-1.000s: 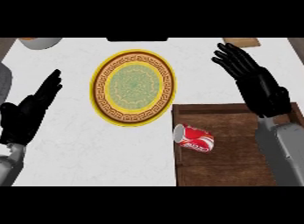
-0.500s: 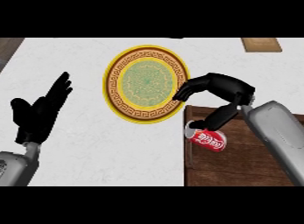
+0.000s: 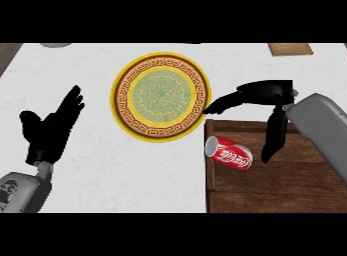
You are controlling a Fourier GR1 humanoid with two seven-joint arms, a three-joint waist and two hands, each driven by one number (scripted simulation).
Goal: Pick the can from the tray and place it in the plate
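Red can lies on its side in the wooden tray, at the tray's left edge near the yellow-rimmed plate; right hand spread just above it; left hand flat-fingered over the desk.

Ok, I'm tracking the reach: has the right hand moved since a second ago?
Yes. The right hand has drawn back to the right over the tray, its fingers now pointing down beside the can.

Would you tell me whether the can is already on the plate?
No, the can lies on its side in the tray, beside the plate.
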